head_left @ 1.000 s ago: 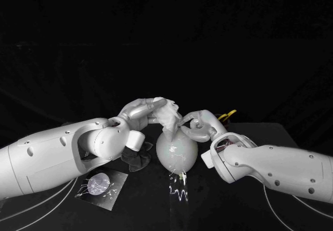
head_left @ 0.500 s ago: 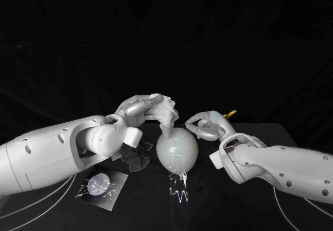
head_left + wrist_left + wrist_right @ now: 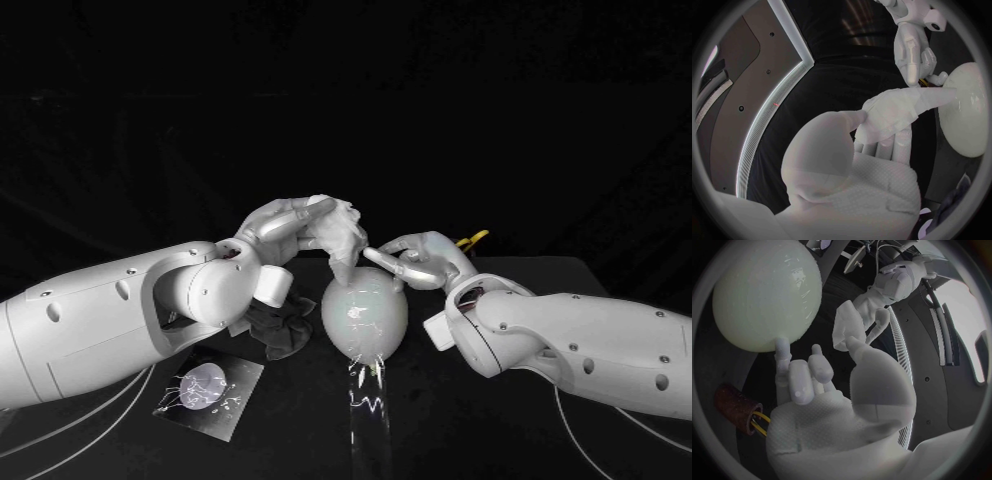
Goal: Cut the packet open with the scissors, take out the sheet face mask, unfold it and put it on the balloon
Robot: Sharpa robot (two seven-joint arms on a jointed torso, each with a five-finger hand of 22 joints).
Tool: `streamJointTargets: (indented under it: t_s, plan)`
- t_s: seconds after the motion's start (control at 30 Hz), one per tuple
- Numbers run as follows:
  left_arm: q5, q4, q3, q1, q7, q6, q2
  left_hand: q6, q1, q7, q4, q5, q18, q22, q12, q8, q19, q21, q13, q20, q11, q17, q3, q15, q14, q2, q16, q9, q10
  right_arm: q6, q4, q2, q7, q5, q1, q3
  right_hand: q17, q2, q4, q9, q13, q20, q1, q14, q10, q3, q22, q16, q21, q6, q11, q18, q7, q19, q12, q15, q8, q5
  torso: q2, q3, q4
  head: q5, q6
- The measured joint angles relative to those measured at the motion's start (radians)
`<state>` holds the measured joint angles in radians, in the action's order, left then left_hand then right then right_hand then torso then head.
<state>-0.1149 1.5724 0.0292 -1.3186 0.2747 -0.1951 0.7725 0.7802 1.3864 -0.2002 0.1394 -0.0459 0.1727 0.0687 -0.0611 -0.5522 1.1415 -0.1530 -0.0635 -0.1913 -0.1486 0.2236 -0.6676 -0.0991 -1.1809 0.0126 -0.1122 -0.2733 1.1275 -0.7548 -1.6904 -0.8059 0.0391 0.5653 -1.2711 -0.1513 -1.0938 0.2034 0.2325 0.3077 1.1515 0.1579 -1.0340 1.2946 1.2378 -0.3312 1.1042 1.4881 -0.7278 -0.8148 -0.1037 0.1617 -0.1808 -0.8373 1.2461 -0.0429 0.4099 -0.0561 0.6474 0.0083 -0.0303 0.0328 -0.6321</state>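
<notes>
At the middle of the black table (image 3: 476, 420), the left hand (image 3: 283, 226) grips the crumpled white mask (image 3: 343, 240) just above the upright balloon (image 3: 364, 312), the sheet's lower end reaching the balloon's top. The right hand (image 3: 421, 256), fingers apart and holding nothing, rests one fingertip (image 3: 781, 345) on the balloon's far right side. Yellow-handled scissors (image 3: 473, 238) lie just beyond that hand; the packet (image 3: 209, 385) lies near left.

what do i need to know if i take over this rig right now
Left hand holds the sheet mask, bunched, at the top of the balloon.
Right hand holds nothing; a fingertip touches the balloon.
Packet lies on the table by the left arm; scissors behind the right hand.
Done: mask is out. Left: unfold it, spread it on the balloon.
</notes>
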Motion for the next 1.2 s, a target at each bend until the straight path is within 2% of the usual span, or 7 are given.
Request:
streamJointTargets:
  t_s: [0.23, 0.37, 0.6, 0.67, 0.93, 1.1, 1.2]
  plan:
    - [0.0, 0.003, 0.0, -0.001, 0.0, 0.0, -0.001, 0.0, 0.0, 0.0, 0.0, 0.0, -0.001, 0.0, 0.0, 0.0, 0.0, 0.0, 0.0, 0.0, 0.0, 0.0, 0.0, 0.0, 0.0, 0.0, 0.0, 0.0, 0.0, 0.025, 0.016, 0.02, 0.013, -0.062, -0.006, 0.0, -0.002, -0.009, 0.03, -0.004, 0.006, 0.003, -0.03, -0.003, 0.0, 0.046, -0.003, 0.005, 0.007, 0.001, 0.0, 0.0, 0.001, -0.003, 0.01, -0.003, -0.006, 0.004, 0.0, -0.0009, -0.0006, 0.002, -0.001]
    - [0.0, 0.007, 0.0, -0.001, 0.0, 0.0, -0.001, 0.0, 0.0, 0.0, 0.0, 0.0, -0.001, 0.0, 0.0, 0.0, 0.0, 0.0, 0.0, 0.0, 0.0, 0.0, 0.0, 0.0, 0.0, 0.0, 0.0, 0.0, 0.0, 0.037, 0.022, 0.031, 0.022, -0.09, -0.008, 0.001, -0.023, -0.018, 0.036, -0.005, 0.027, 0.003, -0.057, 0.006, 0.013, 0.066, -0.004, 0.013, 0.011, 0.001, -0.005, 0.0, 0.001, -0.004, 0.031, -0.013, -0.006, 0.004, -0.001, -0.0009, -0.0012, 0.0, -0.001]
    - [-0.001, 0.013, 0.0, -0.001, 0.0, 0.001, -0.001, 0.0, 0.0, 0.0, 0.0, 0.0, -0.001, 0.0, 0.0, 0.001, 0.0, 0.0, 0.0, 0.0, 0.0, 0.0, 0.0, 0.003, -0.003, 0.0, 0.0, 0.0, 0.0, 0.06, 0.035, 0.044, 0.043, -0.138, -0.008, 0.001, -0.033, -0.02, 0.047, -0.01, 0.038, 0.003, -0.081, 0.01, 0.015, 0.099, -0.004, 0.019, 0.011, -0.002, -0.004, 0.0, -0.002, -0.004, 0.042, -0.009, -0.013, 0.004, -0.001, -0.0008, -0.0007, 0.001, 0.001]
    - [-0.001, 0.013, -0.001, -0.002, 0.0, 0.001, -0.001, 0.0, 0.0, 0.0, 0.0, 0.0, -0.001, 0.0, 0.0, 0.002, 0.0, 0.0, 0.0, 0.0, 0.0, 0.0, 0.0, 0.002, -0.005, 0.0, 0.0, 0.0, 0.0, 0.07, 0.039, 0.046, 0.054, -0.158, -0.008, 0.001, -0.044, -0.02, 0.051, -0.011, 0.05, 0.003, -0.082, 0.015, 0.026, 0.111, -0.004, 0.023, 0.011, -0.002, -0.007, 0.0, -0.002, -0.004, 0.054, -0.014, -0.017, 0.004, -0.001, -0.0007, -0.0005, 0.001, 0.001]
    - [-0.002, 0.012, -0.001, -0.002, 0.001, 0.002, -0.001, -0.002, 0.0, 0.002, 0.0, 0.0, -0.002, 0.001, 0.0, 0.001, 0.0, -0.001, 0.0, 0.0, 0.0, 0.001, 0.0, 0.002, -0.006, 0.0, 0.0, 0.0, 0.0, 0.109, 0.047, 0.044, 0.105, -0.227, -0.013, 0.001, -0.142, -0.054, 0.044, -0.013, 0.139, 0.007, -0.165, 0.073, 0.099, 0.171, 0.01, 0.056, 0.014, -0.005, -0.011, -0.001, -0.007, -0.007, 0.139, -0.018, -0.022, 0.004, -0.001, -0.0002, 0.0006, -0.001, 0.001]
    - [-0.002, 0.012, -0.001, -0.002, 0.001, 0.003, -0.002, -0.002, 0.0, 0.002, 0.0, 0.0, -0.002, 0.0, 0.0, 0.0, 0.0, -0.001, 0.0, 0.0, 0.0, 0.001, 0.0, 0.002, -0.006, 0.0, 0.0, 0.0, 0.0, 0.133, 0.048, 0.042, 0.136, -0.257, -0.016, 0.003, -0.212, -0.092, 0.028, -0.013, 0.152, 0.011, -0.243, 0.137, 0.185, 0.189, 0.026, 0.075, -0.004, -0.042, -0.002, 0.009, 0.005, -0.011, 0.217, -0.014, -0.015, 0.004, -0.001, -0.0001, 0.0008, 0.0, 0.003]
    - [-0.002, 0.012, -0.001, -0.002, 0.001, 0.004, -0.003, -0.002, 0.0, 0.002, 0.0, 0.0, -0.002, 0.001, 0.0, 0.0, 0.0, -0.001, 0.0, 0.0, 0.0, 0.001, 0.0, 0.002, -0.006, 0.0, 0.0, 0.0, 0.0, 0.146, 0.043, 0.034, 0.15, -0.27, -0.019, 0.003, -0.214, -0.101, 0.022, -0.013, 0.154, 0.005, -0.258, 0.156, 0.21, 0.193, 0.034, 0.079, -0.013, -0.047, 0.002, 0.01, 0.01, -0.017, 0.238, -0.008, -0.015, 0.004, -0.001, -0.0001, 0.0006, 0.001, 0.005]
